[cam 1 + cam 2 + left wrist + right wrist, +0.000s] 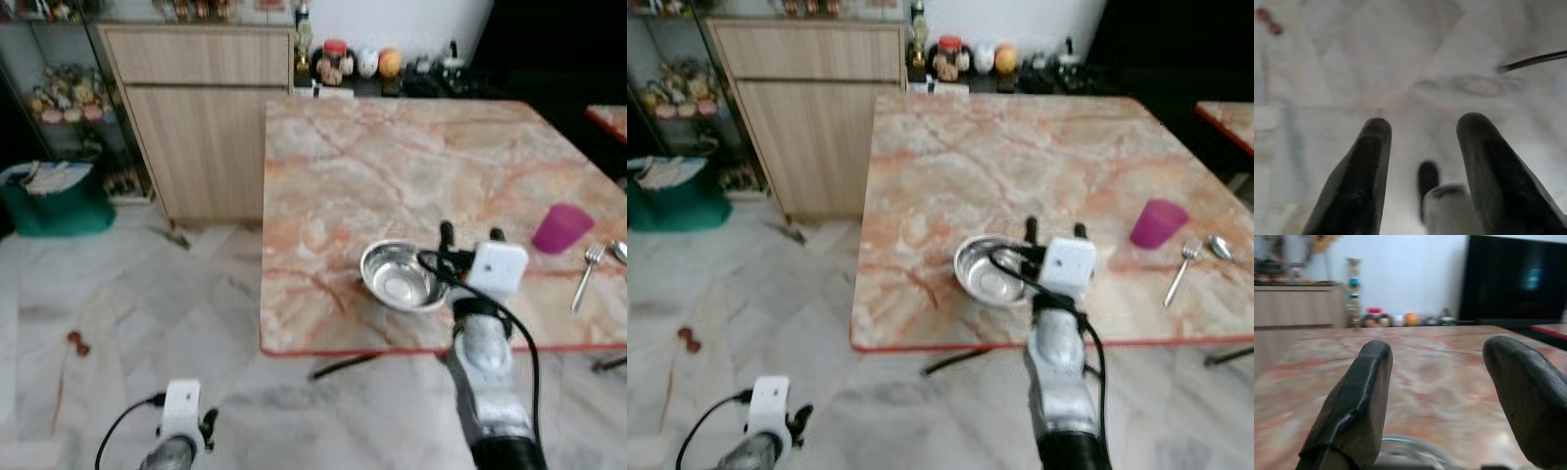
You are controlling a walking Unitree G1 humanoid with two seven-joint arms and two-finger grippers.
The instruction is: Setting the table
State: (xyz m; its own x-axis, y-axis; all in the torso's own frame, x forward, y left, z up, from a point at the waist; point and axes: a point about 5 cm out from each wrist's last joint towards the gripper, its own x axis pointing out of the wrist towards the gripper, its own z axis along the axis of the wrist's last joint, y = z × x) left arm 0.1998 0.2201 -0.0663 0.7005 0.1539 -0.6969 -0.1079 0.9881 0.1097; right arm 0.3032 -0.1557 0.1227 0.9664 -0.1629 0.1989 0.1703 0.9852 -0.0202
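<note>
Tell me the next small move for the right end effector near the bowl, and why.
Probably ease the right end effector up and back off the steel bowl. Its fingers are spread with nothing between them, and the bowl sits upright on the marble table near the front edge. The purple cup, fork and spoon lie further right; the left end effector hangs idle.
</note>
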